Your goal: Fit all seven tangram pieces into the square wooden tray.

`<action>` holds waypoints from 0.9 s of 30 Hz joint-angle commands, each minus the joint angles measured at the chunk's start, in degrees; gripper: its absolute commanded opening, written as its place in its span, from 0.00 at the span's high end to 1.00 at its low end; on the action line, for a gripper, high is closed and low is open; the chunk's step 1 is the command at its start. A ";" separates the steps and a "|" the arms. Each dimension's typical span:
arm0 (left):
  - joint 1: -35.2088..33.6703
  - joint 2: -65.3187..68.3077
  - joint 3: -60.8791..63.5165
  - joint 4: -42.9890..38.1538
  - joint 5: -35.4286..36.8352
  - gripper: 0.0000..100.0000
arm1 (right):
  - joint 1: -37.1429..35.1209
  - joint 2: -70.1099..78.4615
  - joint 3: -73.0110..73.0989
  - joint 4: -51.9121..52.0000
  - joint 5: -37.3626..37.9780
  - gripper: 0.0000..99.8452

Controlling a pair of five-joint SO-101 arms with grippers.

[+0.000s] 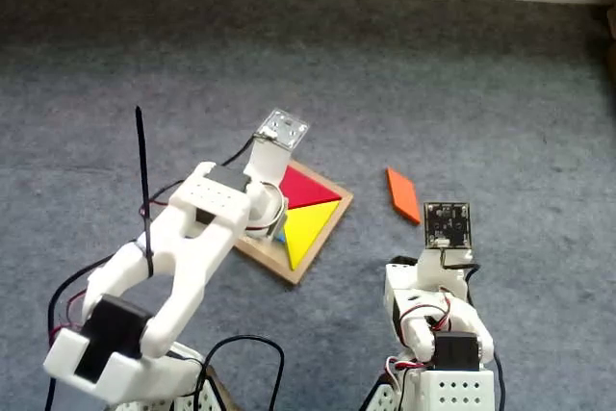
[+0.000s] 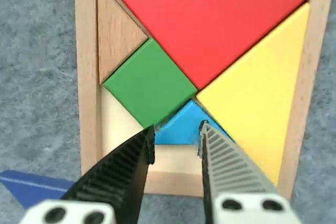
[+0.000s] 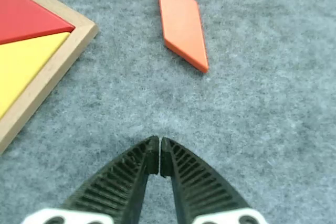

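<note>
The left gripper (image 2: 176, 132) is held spread over the blue triangle (image 2: 184, 127) in the tray (image 2: 86, 77) (a dark blue piece (image 2: 31, 187) is seen outside it, from that wrist). The right gripper (image 3: 159, 150) is pressed together; the orange parallelogram (image 1: 403, 194) is seen at the tray's three o'clock.

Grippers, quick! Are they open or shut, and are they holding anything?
Left gripper: open, tips at the blue triangle.
Right gripper: shut, holding nothing.
</note>
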State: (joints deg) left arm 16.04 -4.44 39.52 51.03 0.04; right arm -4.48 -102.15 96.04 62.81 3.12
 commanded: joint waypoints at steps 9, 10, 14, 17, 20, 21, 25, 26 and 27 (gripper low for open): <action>0.75 9.10 -15.69 4.04 -0.88 0.85 | 0.66 -1.19 6.37 -0.04 -0.26 0.97; 0.66 8.75 -16.57 4.22 -0.88 0.85 | 0.66 -1.19 6.37 -0.04 -0.26 0.97; -0.57 3.21 -18.51 9.41 -0.79 0.85 | 0.66 -1.19 6.37 -0.04 -0.26 0.97; -2.68 -3.21 -17.98 12.04 -0.79 0.85 | 0.66 -1.19 6.37 -0.04 -0.26 0.97; -5.14 -9.01 -15.60 14.59 -0.88 0.84 | 0.66 -1.19 6.37 -0.04 -0.26 0.97; -6.02 -10.68 -14.46 15.21 -1.05 0.84 | 0.66 -1.19 6.37 -0.04 -0.26 0.97; -10.68 -15.34 -8.84 16.00 -2.29 0.83 | 0.66 -1.19 6.37 -0.04 -0.26 0.97; -12.00 -15.96 -7.52 15.91 -3.69 0.81 | 0.66 -1.19 6.37 -0.04 -0.26 0.97; -13.41 -16.13 -6.29 15.65 -4.66 0.79 | 0.66 -1.19 6.37 -0.04 -0.26 0.97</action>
State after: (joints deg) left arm 7.60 -16.48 30.02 66.42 -1.10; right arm -4.48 -102.15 96.04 62.81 3.12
